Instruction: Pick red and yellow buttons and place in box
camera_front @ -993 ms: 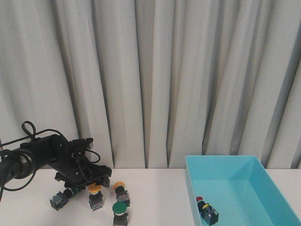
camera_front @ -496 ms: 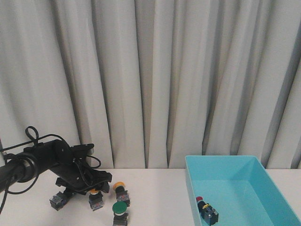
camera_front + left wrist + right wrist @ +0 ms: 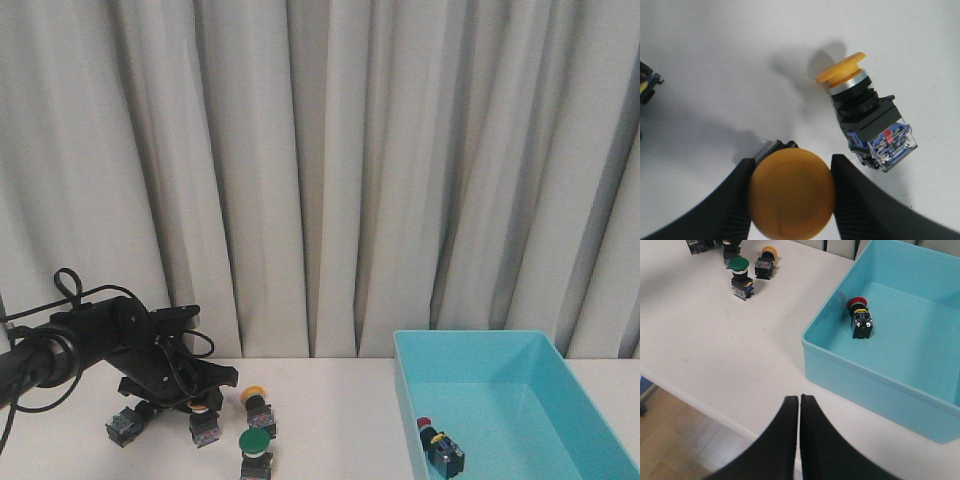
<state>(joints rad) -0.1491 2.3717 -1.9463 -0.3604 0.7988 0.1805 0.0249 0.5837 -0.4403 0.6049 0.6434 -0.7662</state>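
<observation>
- Front view: the left gripper (image 3: 197, 403) sits low at lower left over a yellow button (image 3: 203, 424); a second yellow button (image 3: 258, 406) and a green button (image 3: 255, 448) stand beside it. The box (image 3: 520, 352), lower right, holds one red button (image 3: 437, 443).
- Left wrist view: fingers (image 3: 855, 200) flank the yellow cap on both sides; a firm clamp cannot be told.
- Right wrist view: the right gripper (image 3: 799, 410), bottom centre, is closed and empty. Judging by this, one button is boxed and two yellows remain.

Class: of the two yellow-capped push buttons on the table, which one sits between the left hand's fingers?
The upright yellow-capped button, flanked by the left hand; the other yellow-capped button lies tipped over beside it, untouched.
</observation>
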